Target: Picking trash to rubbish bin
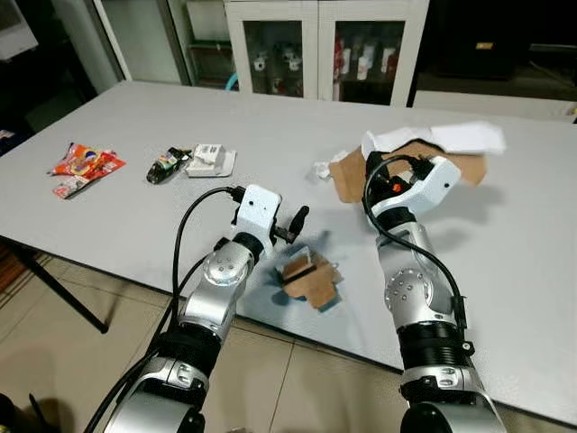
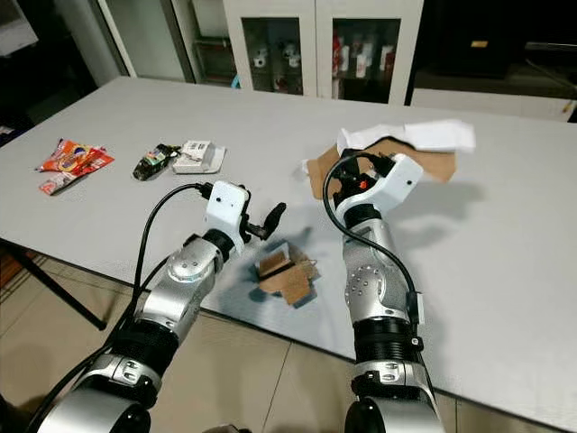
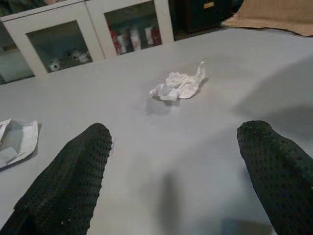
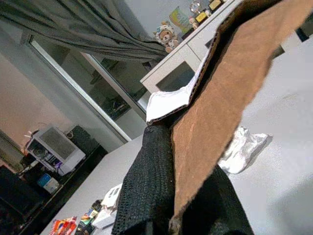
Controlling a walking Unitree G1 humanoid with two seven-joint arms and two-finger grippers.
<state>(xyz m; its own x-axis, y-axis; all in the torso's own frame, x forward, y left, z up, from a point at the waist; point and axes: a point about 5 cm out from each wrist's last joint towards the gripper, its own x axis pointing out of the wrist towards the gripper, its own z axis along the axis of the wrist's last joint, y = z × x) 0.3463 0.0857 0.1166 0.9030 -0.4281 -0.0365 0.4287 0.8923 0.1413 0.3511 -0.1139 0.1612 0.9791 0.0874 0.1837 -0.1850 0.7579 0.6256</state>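
My right gripper (image 4: pixel 182 172) is shut on a large brown cardboard sheet (image 1: pixel 462 168) with white paper (image 1: pixel 455 135) on top, held up over the far right of the grey table (image 1: pixel 135 113). My left gripper (image 1: pixel 294 225) hovers open near the front edge, just left of a small crumpled cardboard box (image 1: pixel 309 278). Its black fingers (image 3: pixel 68 181) stand wide apart, and a crumpled white tissue (image 3: pixel 178 85) lies on the table ahead of them. A red snack wrapper (image 1: pixel 83 164), a dark bottle (image 1: pixel 166 165) and a white pack (image 1: pixel 213 160) lie at the left.
A white glass-door cabinet (image 1: pixel 325 45) stands behind the table. Tiled floor (image 1: pixel 54 343) shows below the table's front edge, with a black table leg (image 1: pixel 63 293) at the left.
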